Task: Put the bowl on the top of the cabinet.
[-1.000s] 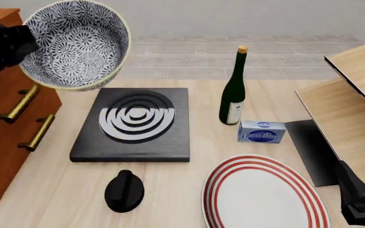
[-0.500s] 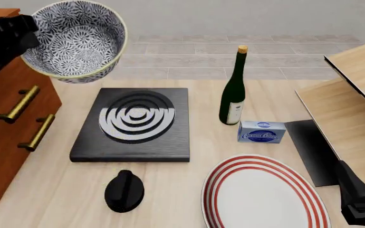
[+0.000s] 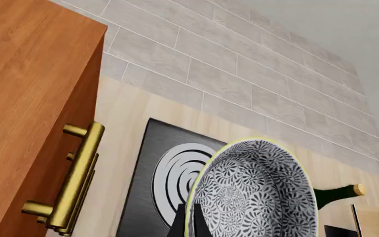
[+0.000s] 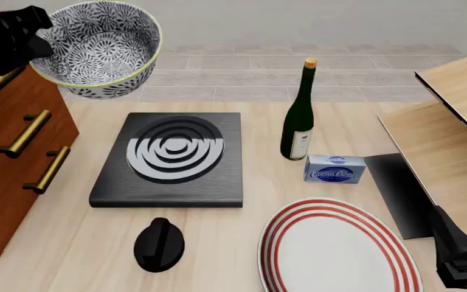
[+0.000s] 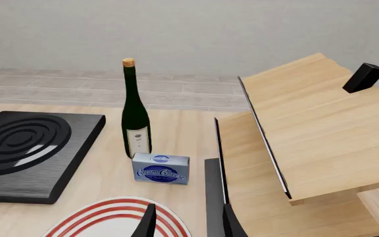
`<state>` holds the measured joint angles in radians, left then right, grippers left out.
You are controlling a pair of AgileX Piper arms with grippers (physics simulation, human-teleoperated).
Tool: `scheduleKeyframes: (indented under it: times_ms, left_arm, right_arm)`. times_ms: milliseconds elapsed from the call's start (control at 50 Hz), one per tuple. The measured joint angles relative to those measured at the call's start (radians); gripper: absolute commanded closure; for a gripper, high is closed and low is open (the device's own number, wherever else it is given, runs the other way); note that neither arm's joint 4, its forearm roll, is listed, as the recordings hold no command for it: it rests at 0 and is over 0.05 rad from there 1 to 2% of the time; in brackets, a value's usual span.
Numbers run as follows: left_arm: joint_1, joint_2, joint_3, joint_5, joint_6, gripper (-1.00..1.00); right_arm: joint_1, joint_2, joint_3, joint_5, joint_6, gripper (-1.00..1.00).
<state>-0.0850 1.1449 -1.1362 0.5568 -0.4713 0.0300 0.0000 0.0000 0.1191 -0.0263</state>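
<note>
Right now the cabinet (image 4: 10,152) is the biggest thing, reddish-brown w/ brass handles, standing at the table's left edge; its top surface is mostly cut off in the front view, so can't tell how much flat room is up there; next the plywood shelf (image 4: 452,128) on the right, then the black hob (image 4: 172,158) mid-table, w/ the red-ringed plate (image 4: 339,249) near the front edge; then the bowl (image 4: 97,45), navy-patterned, held in the air by the left gripper (image 4: 31,33), which is clamped on the rim at the bowl's left side; wrist view shows the fingertips pinching the rim edge; the bowl hangs tilted, mouth toward the camera, above the table just right of the cabinet's upper corner, not resting on anything; smaller bits: wine bottle (image 4: 300,112), cream-cheese box (image 4: 335,168), black knob-like thing (image 4: 159,244); right gripper (image 5: 186,224) sits low at the table's right, fingers apart, holding nothing.

Step in hand, as I read it: carry the bowl leftward over the cabinet top. To do it well, prob. clear the cabinet's edge in height first, then move across; level the bowl so its base faces down before lowering; set it well in from the edge, and only then let go, since a rim pinch lets it swing.
</note>
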Motion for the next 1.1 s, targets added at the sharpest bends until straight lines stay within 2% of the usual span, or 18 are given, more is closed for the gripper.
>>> scheduleKeyframes:
  times_ms: [500, 760, 1100]
  left_arm:
    - [0.027, 0.063, -0.055, 0.081, -0.096, 1.0]
    - [0.036, 0.099, -0.095, 0.124, -0.091, 1.0]
    - [0.065, 0.14, -0.2, 0.212, -0.073, 1.0]
  right_arm:
    - [0.0, 0.0, 0.0, 0.0, 0.0, -1.0]
    - [0.0, 0.0, 0.0, 0.0, 0.0, -1.0]
    - [0.0, 0.0, 0.0, 0.0, 0.0, -1.0]
